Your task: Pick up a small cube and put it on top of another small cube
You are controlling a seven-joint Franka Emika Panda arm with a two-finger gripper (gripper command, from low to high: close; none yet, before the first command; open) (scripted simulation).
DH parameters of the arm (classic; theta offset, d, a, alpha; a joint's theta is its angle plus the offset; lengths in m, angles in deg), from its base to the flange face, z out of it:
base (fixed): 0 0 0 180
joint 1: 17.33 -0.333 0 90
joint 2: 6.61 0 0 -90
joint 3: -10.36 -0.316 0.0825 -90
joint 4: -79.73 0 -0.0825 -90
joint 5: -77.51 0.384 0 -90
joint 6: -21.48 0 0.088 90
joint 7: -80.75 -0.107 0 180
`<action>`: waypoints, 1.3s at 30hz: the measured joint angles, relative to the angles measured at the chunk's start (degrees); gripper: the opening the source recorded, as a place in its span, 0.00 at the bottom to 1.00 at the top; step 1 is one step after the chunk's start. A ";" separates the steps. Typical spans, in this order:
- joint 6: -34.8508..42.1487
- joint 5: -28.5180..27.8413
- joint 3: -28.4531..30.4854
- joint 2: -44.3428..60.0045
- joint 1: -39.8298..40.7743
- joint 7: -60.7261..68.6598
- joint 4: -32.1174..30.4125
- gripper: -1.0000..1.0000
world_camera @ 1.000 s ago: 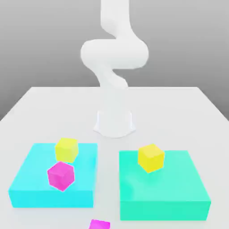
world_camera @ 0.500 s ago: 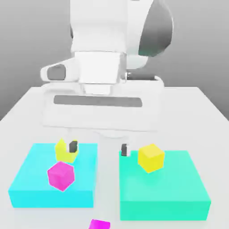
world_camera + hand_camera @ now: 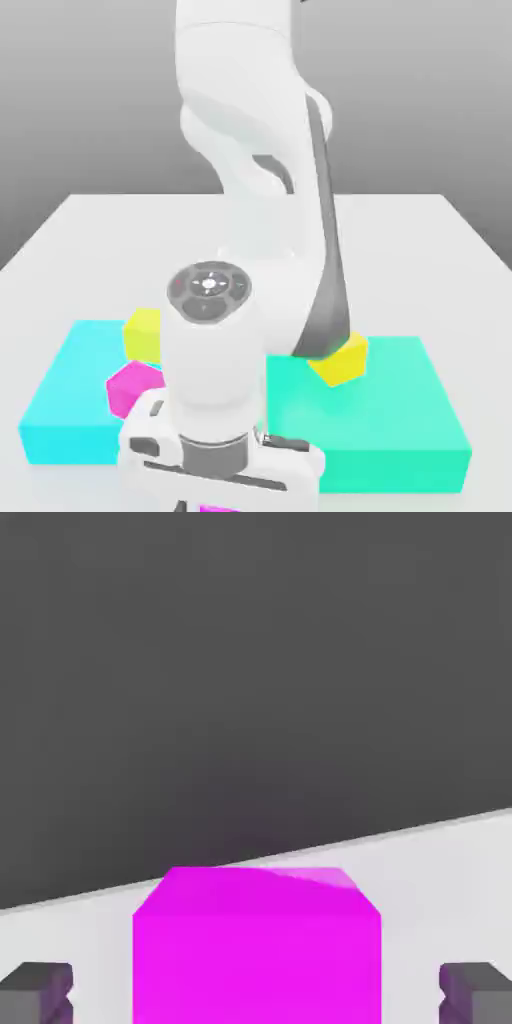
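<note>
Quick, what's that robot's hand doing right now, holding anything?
Gripper: open, its fingers on either side of a pink cube, not touching it.

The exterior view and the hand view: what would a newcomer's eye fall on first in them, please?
Probably the white robot arm, reaching down the middle of the exterior view. Next, perhaps, the vivid magenta cube between the gripper's open fingers in the hand view.
</note>
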 joint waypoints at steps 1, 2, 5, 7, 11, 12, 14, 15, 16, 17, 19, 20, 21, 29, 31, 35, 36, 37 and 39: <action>0.00 -0.01 0.00 0.00 0.00 -0.01 0.00 0.00; -0.01 -0.01 -0.01 0.00 0.00 -0.01 0.00 0.00; 0.11 -0.04 -0.02 -0.14 0.02 -0.04 -0.03 0.00; 2.58 -0.10 0.02 -3.28 -0.01 -0.09 -0.72 0.00; 7.89 -1.29 0.98 -11.27 0.49 0.97 -3.35 0.00; 8.84 -1.98 1.53 -13.34 0.93 1.80 -4.44 0.00; 10.66 -3.21 2.62 -17.51 1.97 3.80 -6.71 0.00; 11.55 -3.68 3.11 -19.60 2.53 4.94 -7.87 0.00; 12.44 -4.04 3.61 -21.68 3.09 6.16 -9.03 0.00; 13.32 -4.29 4.10 -23.76 3.87 7.47 -10.19 0.00; 15.06 -4.47 4.85 -27.88 5.78 10.32 -12.53 0.00; 15.93 -4.40 5.55 -29.92 6.22 11.86 -13.70 0.00; 16.78 -4.24 5.98 -31.93 6.87 13.47 -14.87 0.00; 11.13 -1.18 8.35 -32.35 7.68 21.88 -21.25 0.00; 9.63 -0.96 8.44 -31.12 7.61 22.08 -21.53 1.00; 9.63 -0.96 8.44 -31.12 7.61 22.08 -21.53 1.00; 8.86 -0.90 8.45 -30.50 7.61 22.14 -21.67 1.00; 9.66 -1.04 8.45 -31.18 7.62 22.03 -21.54 1.00; 13.22 -1.67 8.36 -34.16 7.74 21.56 -20.94 1.00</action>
